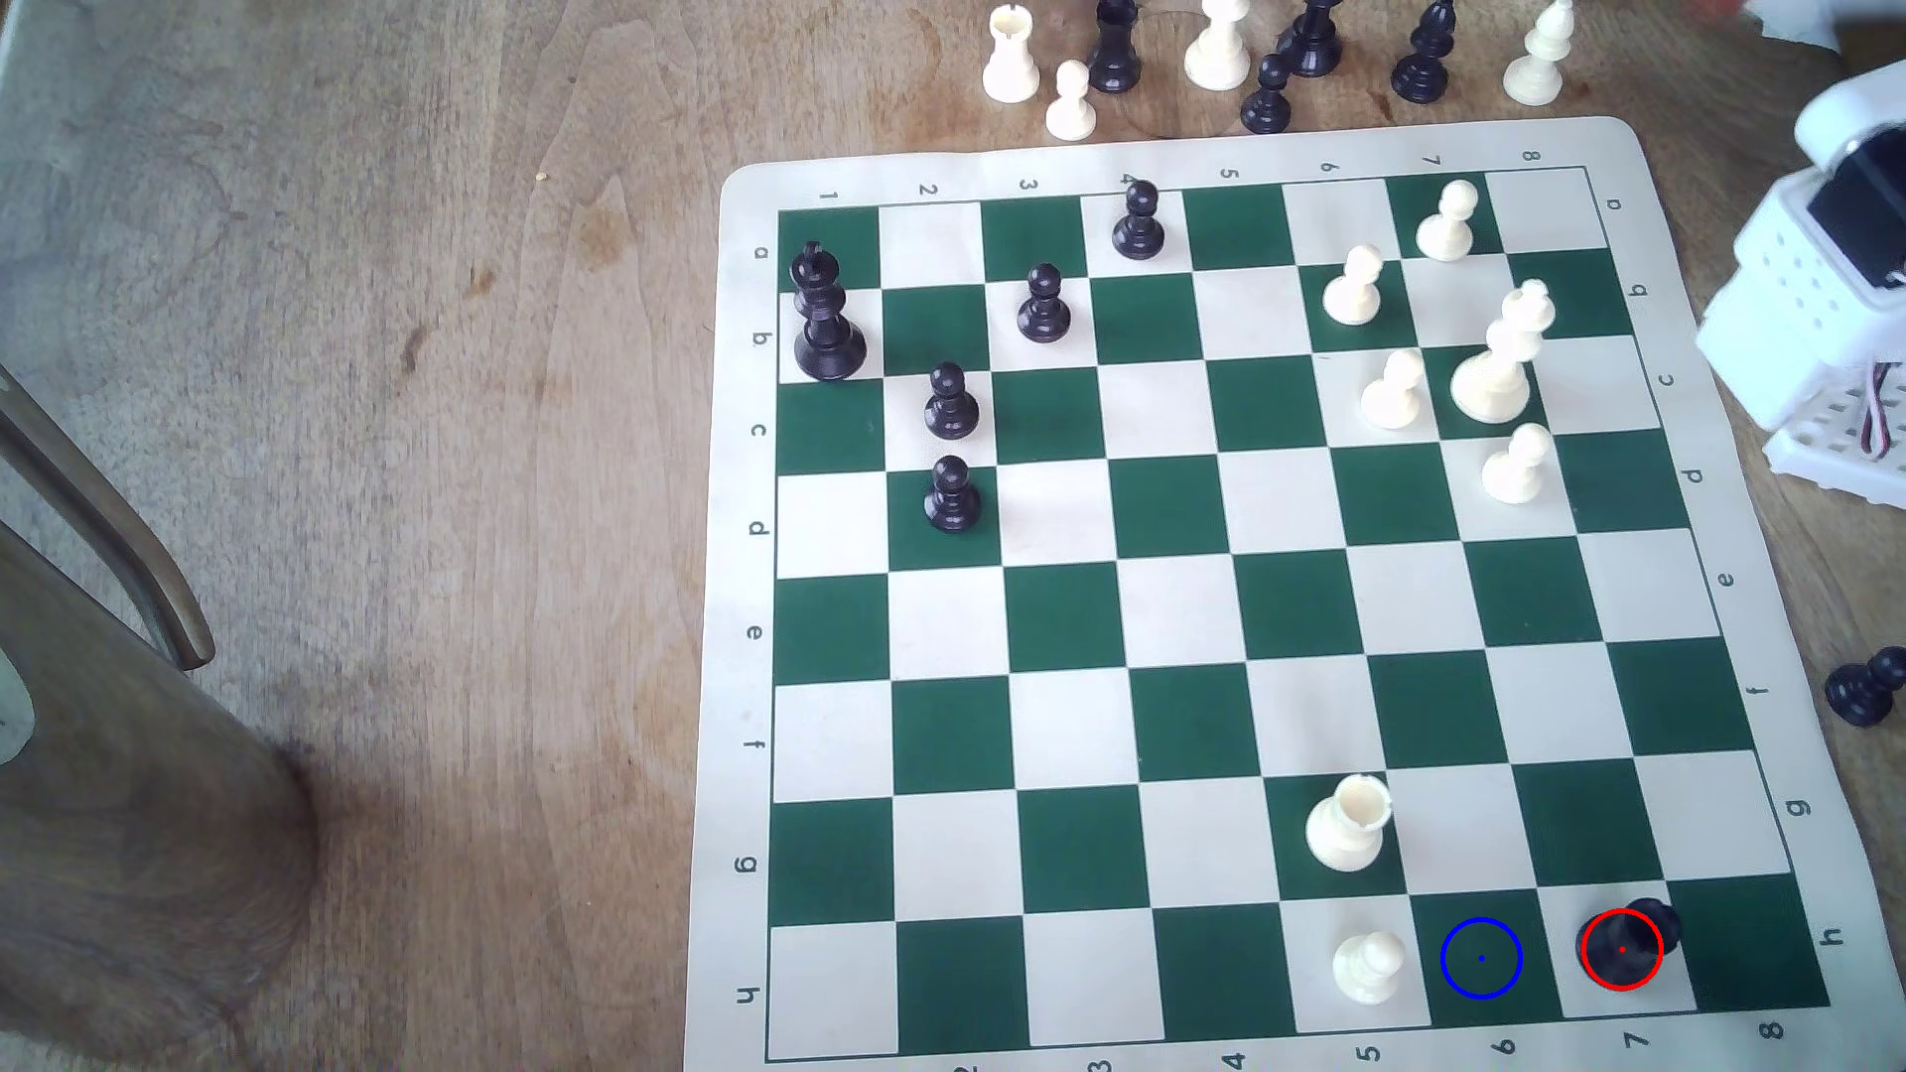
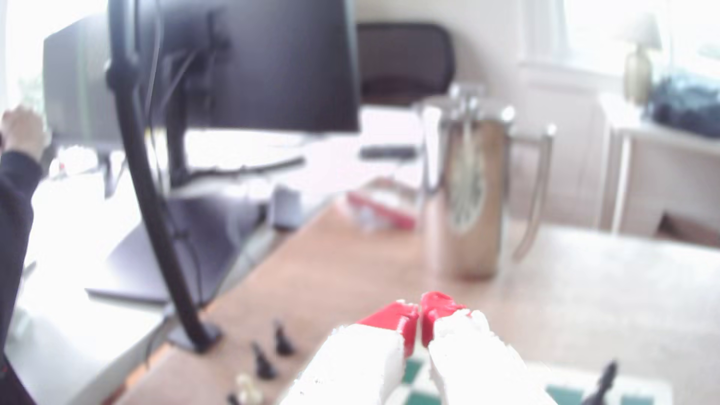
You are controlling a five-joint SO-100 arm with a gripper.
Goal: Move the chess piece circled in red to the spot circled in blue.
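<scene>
The gripper (image 2: 420, 311) points out over the table, its red-tipped jaws pressed together with nothing between them. It is raised clear of the board (image 2: 413, 374), whose green and cream squares lie below and in front of it in the wrist view. Ahead of the gripper stands a metal jug (image 2: 473, 194), and off to one side a monitor (image 2: 249, 66) on a curved black stand; a person's hand (image 2: 23, 130) is beside it.

In the exterior view the white arm (image 1: 1815, 309) sits off the board's right edge, well apart from the pawn (image 1: 1630, 943). The pawn stands on a cream square in the row nearest the camera, ringed in red. The spot (image 1: 1481, 958), a green square ringed in blue, is the next square toward the exterior view's left and lies bare. A white pawn (image 1: 1367, 967) stands just beyond the spot.
</scene>
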